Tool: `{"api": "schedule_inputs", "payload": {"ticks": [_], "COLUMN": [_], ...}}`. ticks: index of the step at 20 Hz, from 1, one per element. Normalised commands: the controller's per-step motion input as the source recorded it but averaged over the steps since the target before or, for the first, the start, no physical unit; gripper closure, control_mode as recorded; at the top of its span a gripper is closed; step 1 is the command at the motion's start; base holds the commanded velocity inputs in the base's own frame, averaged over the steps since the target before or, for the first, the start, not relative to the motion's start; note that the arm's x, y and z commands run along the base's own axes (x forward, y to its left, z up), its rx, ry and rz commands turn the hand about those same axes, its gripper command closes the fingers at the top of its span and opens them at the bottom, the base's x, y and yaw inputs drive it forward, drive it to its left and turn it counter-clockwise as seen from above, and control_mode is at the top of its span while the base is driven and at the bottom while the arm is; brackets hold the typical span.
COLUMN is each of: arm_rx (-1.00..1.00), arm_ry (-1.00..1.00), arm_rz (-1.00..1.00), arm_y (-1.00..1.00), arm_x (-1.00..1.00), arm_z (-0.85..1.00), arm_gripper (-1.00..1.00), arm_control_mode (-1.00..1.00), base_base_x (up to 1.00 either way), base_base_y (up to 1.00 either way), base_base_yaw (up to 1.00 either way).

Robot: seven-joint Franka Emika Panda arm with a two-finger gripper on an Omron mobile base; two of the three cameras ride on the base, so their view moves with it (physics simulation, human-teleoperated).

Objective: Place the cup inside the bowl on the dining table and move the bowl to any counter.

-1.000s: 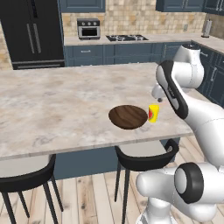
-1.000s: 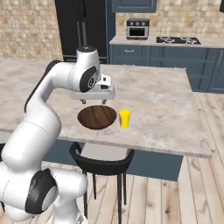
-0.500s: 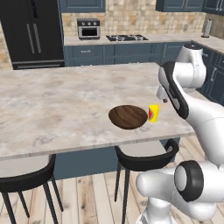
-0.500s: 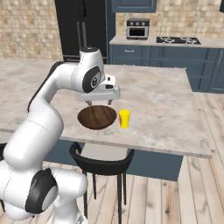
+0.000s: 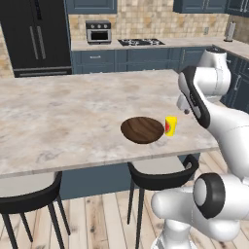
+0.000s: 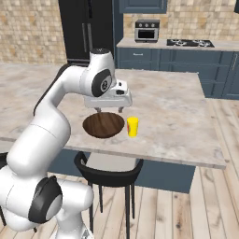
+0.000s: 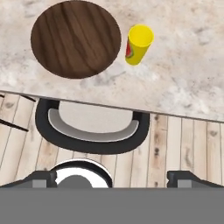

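Note:
The dark brown wooden bowl (image 5: 142, 130) (image 6: 103, 124) (image 7: 76, 38) rests near the front edge of the marble dining table (image 5: 73, 112) (image 6: 177, 116). Right beside it stands the yellow cup (image 5: 170, 126) (image 6: 133, 126) (image 7: 139, 43), upright, red patch facing the bowl, a narrow gap between them. My gripper (image 6: 109, 110) (image 5: 185, 110) hangs high up near the table's front edge, on my side of the bowl, pointing down. Its jaws are open wide with nothing between them; the fingertips (image 7: 41, 177) frame the bottom of the hand view.
A black stool (image 5: 160, 175) (image 6: 109, 170) (image 7: 92, 127) is tucked under the table edge below the bowl. The counter with a gas hob (image 5: 141, 43) (image 6: 191, 43) runs along the back wall, beside a black fridge (image 5: 34, 34). Wooden floor lies in front.
The hand has drifted slightly lower and a little toward the cup's side. Bowl and cup have not moved, and the jaws stay open.

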Motion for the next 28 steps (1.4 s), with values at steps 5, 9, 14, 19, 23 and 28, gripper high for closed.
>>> {"api": "schedule_inputs", "payload": {"ticks": [5,9,14,19,23,28], "arm_rx": [0.00,0.00,0.00,0.00,0.01,0.06], "arm_ry": [0.02,0.00,0.00,0.00,0.00,0.00], "arm_rz": [-0.12,-0.14,-0.13,-0.05,-0.01,0.00], "arm_y": [-0.01,0.00,-0.01,-0.05,-0.08,-0.16], "arm_x": [0.00,0.00,0.00,0.13,0.31,0.24], "arm_z": [0.00,0.00,0.00,0.00,0.00,0.00], "arm_gripper": [-1.00,-1.00,-1.00,-1.00,-1.00,-1.00], "arm_control_mode": [-1.00,-1.00,-1.00,-1.00,-1.00,-1.00], "base_base_x": [0.00,0.00,0.00,0.00,0.00,0.00], "base_base_y": [0.00,0.00,0.00,0.00,0.00,0.00], "base_base_yaw": [0.00,0.00,0.00,0.00,0.00,0.00]}}
